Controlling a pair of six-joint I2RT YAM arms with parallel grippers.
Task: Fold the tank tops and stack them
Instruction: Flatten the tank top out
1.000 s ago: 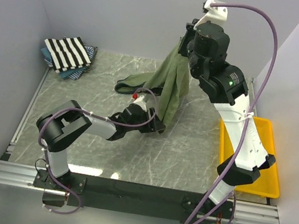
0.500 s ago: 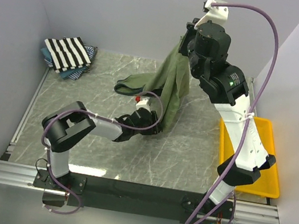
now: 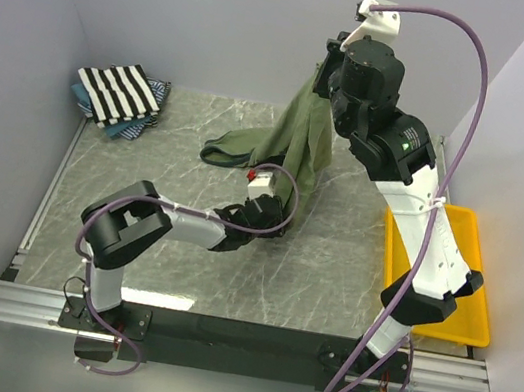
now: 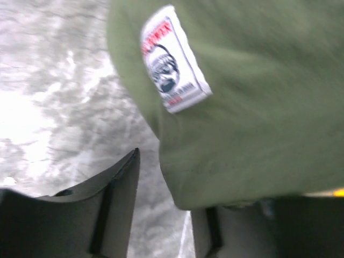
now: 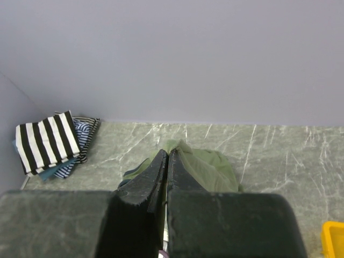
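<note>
At the upper left of the top view, the striped tank top (image 3: 116,89) is laid folded on blue patterned tank tops (image 3: 155,94). Near the middle, the left gripper (image 3: 273,220) is held low at the bottom edge of the hanging olive green tank top (image 3: 295,151). Its jaws are partly open and closing; the green hem is seen over one finger. Higher up, the right gripper (image 5: 165,158) is pinched tight on it, with one end draped on the table (image 3: 177,273). A yellow tray (image 3: 476,321) is seen at the right.
</note>
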